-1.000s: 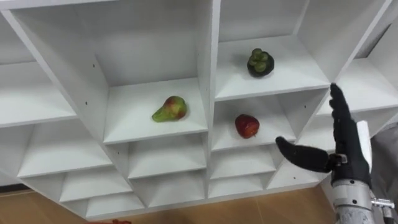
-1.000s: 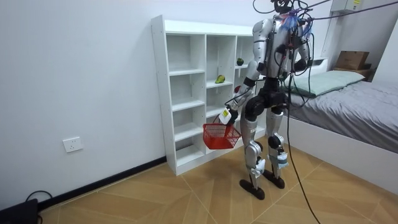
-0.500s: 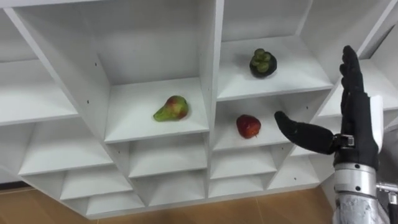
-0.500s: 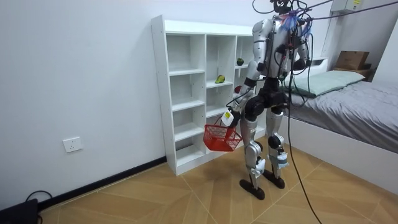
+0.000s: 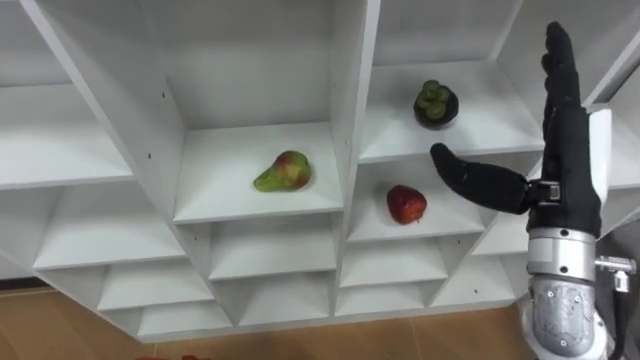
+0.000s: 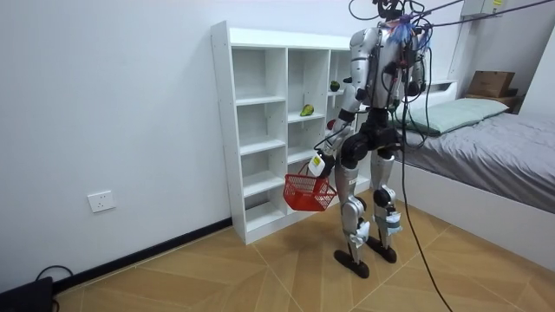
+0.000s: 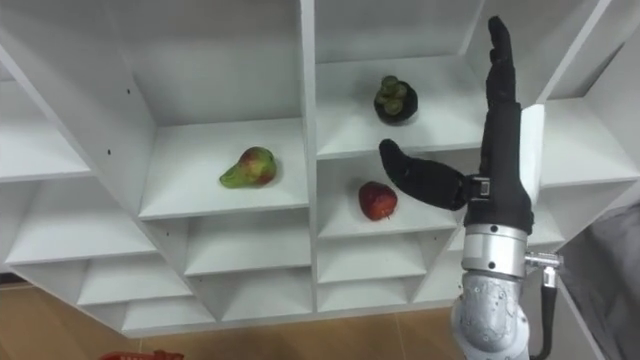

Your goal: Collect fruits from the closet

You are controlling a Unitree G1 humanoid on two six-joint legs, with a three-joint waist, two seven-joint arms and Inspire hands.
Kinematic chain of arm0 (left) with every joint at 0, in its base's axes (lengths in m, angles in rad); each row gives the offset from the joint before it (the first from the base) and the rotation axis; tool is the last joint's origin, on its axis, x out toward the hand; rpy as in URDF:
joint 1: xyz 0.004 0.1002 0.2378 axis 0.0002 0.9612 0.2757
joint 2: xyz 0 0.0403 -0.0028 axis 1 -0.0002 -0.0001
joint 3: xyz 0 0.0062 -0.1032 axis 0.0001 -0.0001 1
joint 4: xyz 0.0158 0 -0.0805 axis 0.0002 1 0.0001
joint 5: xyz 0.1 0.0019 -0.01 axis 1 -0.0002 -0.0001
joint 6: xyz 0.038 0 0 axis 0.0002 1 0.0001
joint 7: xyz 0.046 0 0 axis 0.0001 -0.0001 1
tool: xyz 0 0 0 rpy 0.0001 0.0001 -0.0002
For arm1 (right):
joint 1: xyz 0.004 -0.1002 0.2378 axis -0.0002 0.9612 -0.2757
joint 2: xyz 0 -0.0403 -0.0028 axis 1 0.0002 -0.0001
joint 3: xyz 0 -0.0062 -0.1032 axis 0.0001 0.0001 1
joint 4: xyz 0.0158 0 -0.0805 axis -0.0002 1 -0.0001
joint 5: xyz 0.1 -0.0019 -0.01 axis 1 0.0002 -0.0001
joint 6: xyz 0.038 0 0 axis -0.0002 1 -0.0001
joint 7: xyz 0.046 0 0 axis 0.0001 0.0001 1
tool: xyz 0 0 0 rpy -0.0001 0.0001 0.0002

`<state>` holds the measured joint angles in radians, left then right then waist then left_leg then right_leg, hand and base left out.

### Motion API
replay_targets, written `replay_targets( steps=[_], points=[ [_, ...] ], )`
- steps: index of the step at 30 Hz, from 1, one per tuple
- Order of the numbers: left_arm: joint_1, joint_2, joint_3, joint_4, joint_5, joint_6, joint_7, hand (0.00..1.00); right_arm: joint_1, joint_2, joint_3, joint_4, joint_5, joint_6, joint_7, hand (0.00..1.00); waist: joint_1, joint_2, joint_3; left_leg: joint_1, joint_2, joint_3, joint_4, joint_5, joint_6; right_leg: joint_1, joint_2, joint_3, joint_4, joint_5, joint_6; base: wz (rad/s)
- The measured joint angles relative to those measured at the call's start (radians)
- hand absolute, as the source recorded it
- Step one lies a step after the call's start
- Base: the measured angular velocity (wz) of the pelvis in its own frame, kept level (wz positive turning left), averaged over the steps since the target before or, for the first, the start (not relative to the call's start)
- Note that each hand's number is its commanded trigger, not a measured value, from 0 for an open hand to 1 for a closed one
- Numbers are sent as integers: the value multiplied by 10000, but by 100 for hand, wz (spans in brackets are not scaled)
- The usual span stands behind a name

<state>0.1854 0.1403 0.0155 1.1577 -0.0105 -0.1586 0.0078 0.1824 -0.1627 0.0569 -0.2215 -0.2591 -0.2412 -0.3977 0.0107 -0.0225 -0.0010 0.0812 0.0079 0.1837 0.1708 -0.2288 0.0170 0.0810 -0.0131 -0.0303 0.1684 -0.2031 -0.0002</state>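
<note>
Left hand (image 6: 317, 163): low beside the robot, fingers curled on the handle of the basket (image 6: 303, 192).
Right hand (image 5: 568, 180): raised before the closet (image 5: 350, 100), fingers straight, thumb spread, empty.
Apple (image 5: 406, 204): on a middle-column shelf, below the thumb, untouched.
Dark fruit (image 5: 436, 103): on the shelf above the apple.
Pear (image 5: 283, 172): one column to the left.

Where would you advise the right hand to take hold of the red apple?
Probably round its middle, from the closet's open front: the apple is round and sits clear of the compartment walls, so the right hand can close fingers and thumb on opposite sides.
</note>
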Motion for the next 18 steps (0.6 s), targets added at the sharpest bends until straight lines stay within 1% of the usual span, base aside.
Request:
replay_targets(
  steps=[2,7,9,10,11,14,18],
  points=[
    [-21,31,2,9,3,8,11,100,-14,-72,6,1,2,1,-68,0,42,-56,5,0,1,0,0,2,-2,-4,-1,-16,-11,0,0,0],
    [-59,62,6,1,30,64,46,100,-24,-187,5,53,-78,3,-72,0,206,-115,9,3,1,-1,1,3,-3,3,-6,-45,-15,0,0,0],
    [-50,73,5,-8,30,73,42,100,-35,-315,9,132,-202,5,-73,0,252,-138,11,2,-3,-17,4,5,-3,10,-11,-75,-13,0,0,2],
    [-48,101,10,-5,48,76,31,100,-66,-378,3,145,-218,36,-76,0,274,-174,24,-9,-3,-44,9,9,-7,12,-14,-124,-11,0,0,6],
    [-70,134,13,-7,47,83,23,100,-160,-383,1,185,-220,34,-104,0,254,-224,47,-24,-2,-74,25,16,-15,18,-14,-182,-10,0,0,7],
    [-65,188,27,-7,51,184,19,100,-543,-467,-147,433,-202,35,-246,0,212,-310,37,-80,-4,-182,89,18,-18,24,-24,-356,-4,2,-3,9],
    [-70,161,236,-10,243,271,0,100,-1009,-702,-472,621,-200,35,-335,0,243,-317,32,-80,-5,-224,104,18,-17,39,-32,-401,4,5,-7,2]
  ],
)
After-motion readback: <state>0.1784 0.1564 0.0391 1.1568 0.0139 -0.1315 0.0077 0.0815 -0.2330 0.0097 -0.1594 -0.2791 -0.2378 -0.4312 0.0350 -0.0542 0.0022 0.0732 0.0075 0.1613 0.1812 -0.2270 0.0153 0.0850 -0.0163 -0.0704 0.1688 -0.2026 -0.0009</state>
